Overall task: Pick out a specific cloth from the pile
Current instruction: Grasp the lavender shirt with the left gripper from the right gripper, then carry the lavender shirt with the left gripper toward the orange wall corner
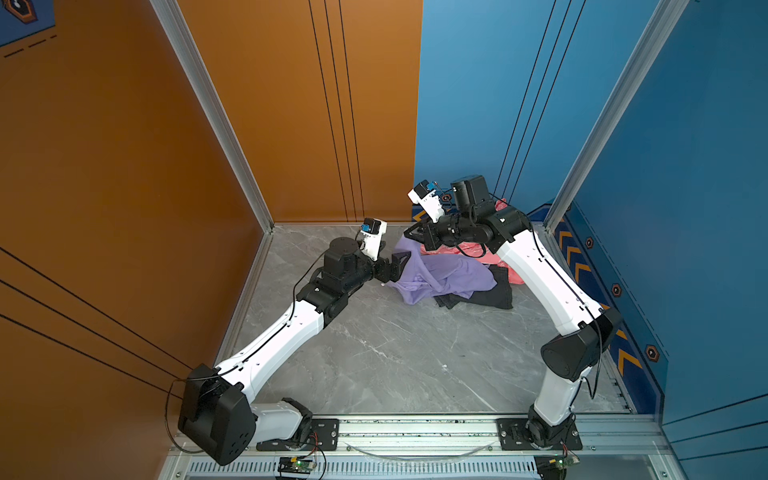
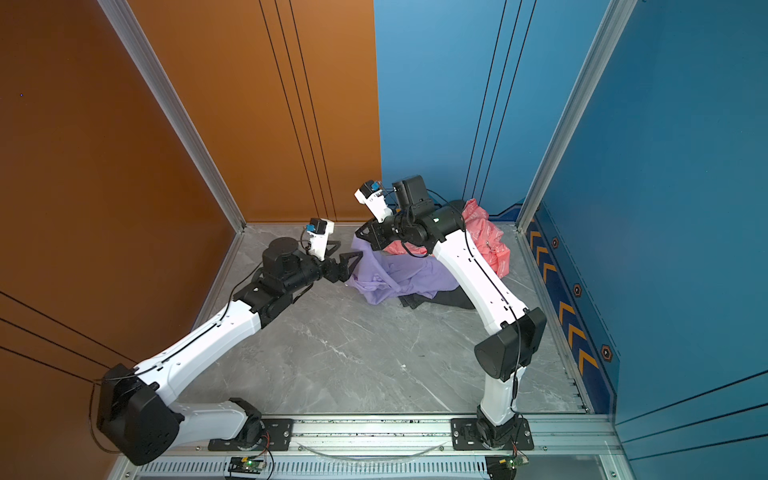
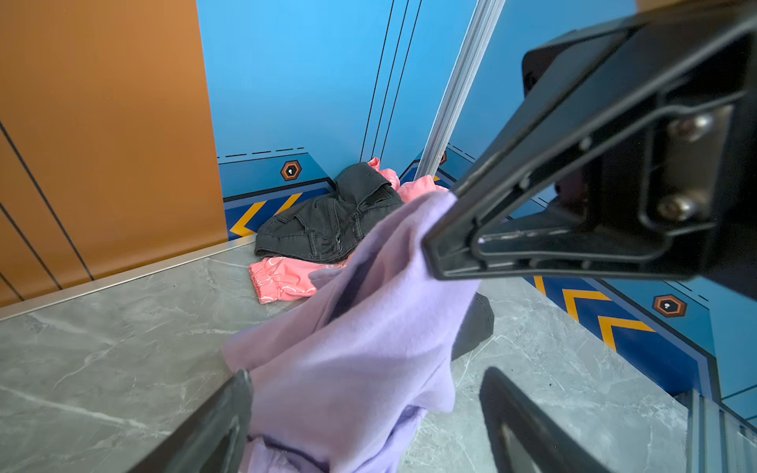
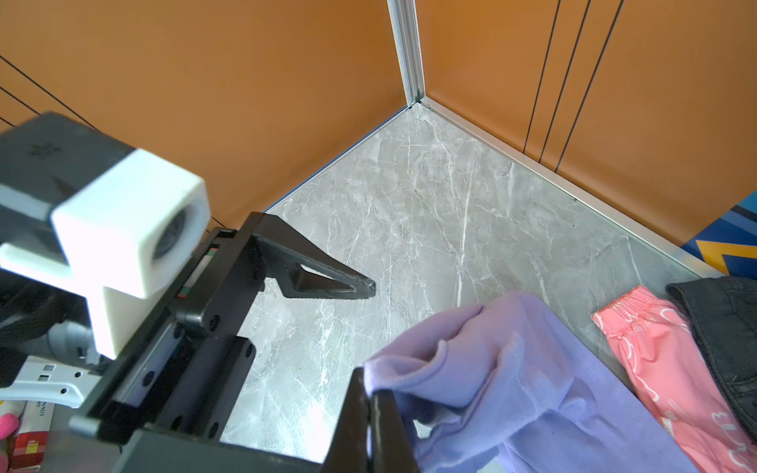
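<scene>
- Right pincer: pressed together on a fold of the cloth. It holds that edge up off the worktop.
- Left pincer: spread, straddling the hanging lilac fabric. One finger touches the cloth and the other stands clear of it.
- Cloth position: middle of the worktop, toward the back. The upper edge is lifted between the two pincers. The rest trails down onto the marble and over a dark grey garment.
- The pile sits behind the cloth, pushed into the corner below the blue wall. I see a pink garment with a white line pattern, and dark jeans lying on top of it.
- Obstruction: the right forearm crosses above the pile and hides part of the pink and dark garments in both top views.
- Obstruction: the two pincers work close together. The left wrist camera housing fills much of the right wrist view.
- Edges: the orange wall bounds the left side and part of the back. An aluminium post stands at the right corner, just beside the pile. A front rail carries both arm bases.
- Open room: bare marble runs from the cloth's lower hem toward the front rail, between the two arms.
</scene>
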